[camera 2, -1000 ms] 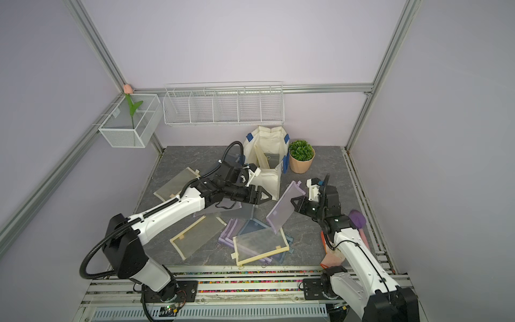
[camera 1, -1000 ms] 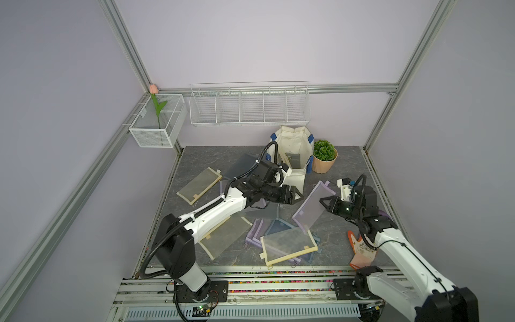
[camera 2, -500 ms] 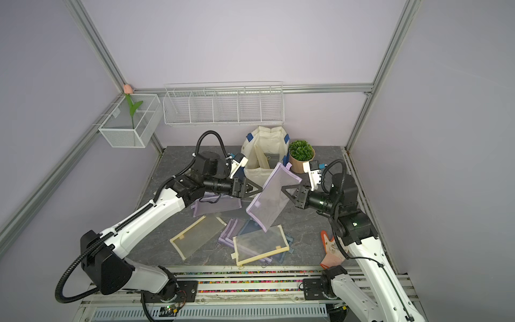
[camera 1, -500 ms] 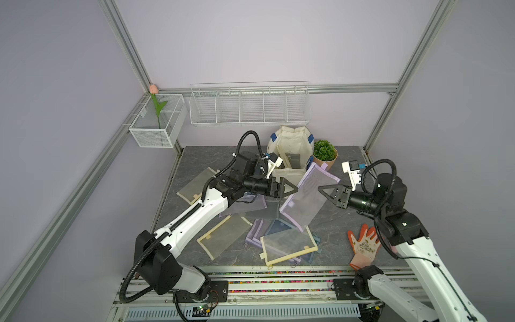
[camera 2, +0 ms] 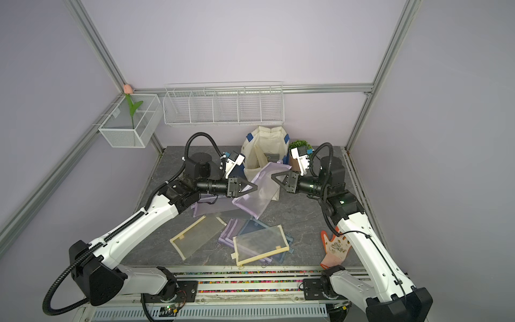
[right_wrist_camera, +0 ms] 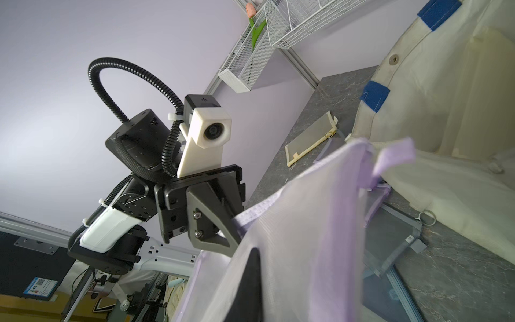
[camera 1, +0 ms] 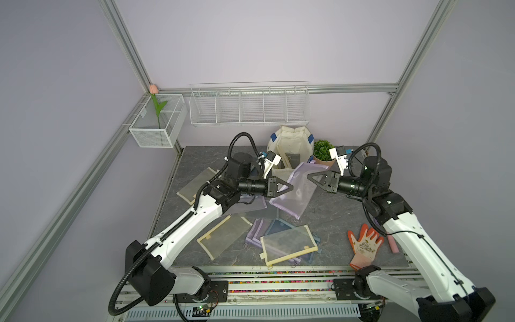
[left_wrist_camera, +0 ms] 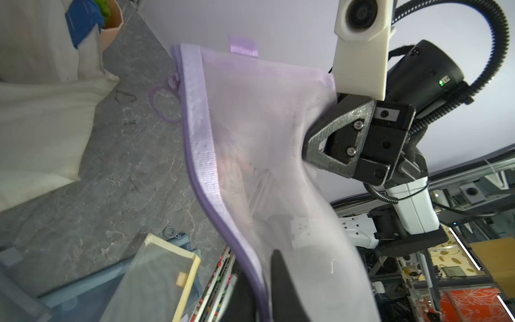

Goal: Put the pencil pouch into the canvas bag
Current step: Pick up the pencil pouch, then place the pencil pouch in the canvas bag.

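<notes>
Past the spare pouches (camera 1: pixel 288 245) lying up front, your lilac pencil pouch (camera 1: pixel 296 195) hangs clear of the table between both arms. The left gripper (camera 1: pixel 291 186) and right gripper (camera 1: pixel 308 177) are each pinched shut on opposite edges. It looks like floppy, featherlight mesh, so I'd hold the stitched trim, not the netting. The canvas bag (camera 1: pixel 295 139) stands open just behind.

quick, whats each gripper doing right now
left gripper: shut on the purple pencil pouch
right gripper: shut on the same pouch, at its opposite edge
</notes>
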`<state>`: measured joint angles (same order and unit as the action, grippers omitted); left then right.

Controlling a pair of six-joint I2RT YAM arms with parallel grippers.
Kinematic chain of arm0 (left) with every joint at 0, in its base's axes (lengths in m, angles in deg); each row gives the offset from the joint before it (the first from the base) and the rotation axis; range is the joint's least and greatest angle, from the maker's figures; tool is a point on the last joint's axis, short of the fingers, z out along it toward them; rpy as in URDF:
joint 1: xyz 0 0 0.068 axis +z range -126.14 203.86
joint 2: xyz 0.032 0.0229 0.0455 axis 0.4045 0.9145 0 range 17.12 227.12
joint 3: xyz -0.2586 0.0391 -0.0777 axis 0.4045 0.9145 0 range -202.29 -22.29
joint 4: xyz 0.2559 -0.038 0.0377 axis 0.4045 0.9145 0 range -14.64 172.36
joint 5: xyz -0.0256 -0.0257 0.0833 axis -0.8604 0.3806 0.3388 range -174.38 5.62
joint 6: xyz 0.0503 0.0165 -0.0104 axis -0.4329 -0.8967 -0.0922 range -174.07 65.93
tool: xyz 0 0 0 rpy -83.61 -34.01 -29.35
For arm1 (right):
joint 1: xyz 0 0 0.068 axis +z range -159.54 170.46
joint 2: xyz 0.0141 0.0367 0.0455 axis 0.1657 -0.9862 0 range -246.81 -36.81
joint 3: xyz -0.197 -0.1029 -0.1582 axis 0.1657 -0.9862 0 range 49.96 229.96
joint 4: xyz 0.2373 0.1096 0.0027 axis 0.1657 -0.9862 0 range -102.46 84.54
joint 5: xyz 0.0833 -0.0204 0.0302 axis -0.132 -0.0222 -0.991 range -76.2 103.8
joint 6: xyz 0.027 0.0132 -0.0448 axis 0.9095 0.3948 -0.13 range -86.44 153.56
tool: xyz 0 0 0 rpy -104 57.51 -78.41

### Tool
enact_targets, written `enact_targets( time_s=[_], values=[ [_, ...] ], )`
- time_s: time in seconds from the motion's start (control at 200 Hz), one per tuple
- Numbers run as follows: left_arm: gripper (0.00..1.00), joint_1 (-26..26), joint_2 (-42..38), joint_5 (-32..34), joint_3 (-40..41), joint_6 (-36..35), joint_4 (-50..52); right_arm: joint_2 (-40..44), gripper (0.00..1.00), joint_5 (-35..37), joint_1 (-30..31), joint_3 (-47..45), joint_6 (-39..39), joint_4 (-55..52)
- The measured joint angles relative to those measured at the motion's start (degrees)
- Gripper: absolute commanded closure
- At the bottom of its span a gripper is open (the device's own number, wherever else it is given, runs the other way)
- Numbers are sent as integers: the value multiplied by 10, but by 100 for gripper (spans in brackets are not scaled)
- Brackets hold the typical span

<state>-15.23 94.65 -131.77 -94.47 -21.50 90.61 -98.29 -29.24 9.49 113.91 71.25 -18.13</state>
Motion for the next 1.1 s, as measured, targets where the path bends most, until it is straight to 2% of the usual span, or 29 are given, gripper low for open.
enact_targets(
  time_s=[0.04, 0.06, 0.095, 0.145, 0.195, 0.22, 0.25, 0.27, 0.465, 0.625, 0.72, 0.925, 1.1],
  values=[
    [100, 3, -5, 8, 0, -2, 3, -3, 68, 8, 1, 8, -5, -11],
    [100, 5, -8, 12, 1, -2, 4, -5, 55, 16, 2, 13, -7, -22],
    [100, 8, -12, 23, 0, -2, 9, -7, 43, 25, 2, 21, -12, -35],
    [100, 14, -16, 38, -4, -3, 22, -8, 33, 47, 3, 33, -24, -64],
    [100, 22, -15, 61, -18, -3, 43, -8, 8, 69, 3, 42, -34, -92],
    [100, 27, -12, 72, -31, -5, 59, -8, 0, 83, 3, 48, -41, -108],
    [100, 32, -4, 86, -54, -7, 80, -8, 9, 96, 3, 52, -46, -123],
    [100, 35, 2, 95, -67, -9, 90, -8, 11, 105, 3, 55, -52, -133],
    [100, 61, 123, 188, -296, -18, 186, -7, 11, 198, 2, 85, -78, -235],
    [100, 68, 278, 247, -501, -14, 270, 5, 11, 252, 2, 92, -88, -275],
    [100, 68, 368, 273, -596, -9, 313, 22, 11, 271, 2, 90, -88, -289],
    [100, 68, 494, 311, -710, 12, 365, 69, 11, 290, 2, 70, -85, -299],
    [100, 68, 534, 332, -732, 19, 369, 78, 11, 300, 2, 64, -81, -305]
  ],
)
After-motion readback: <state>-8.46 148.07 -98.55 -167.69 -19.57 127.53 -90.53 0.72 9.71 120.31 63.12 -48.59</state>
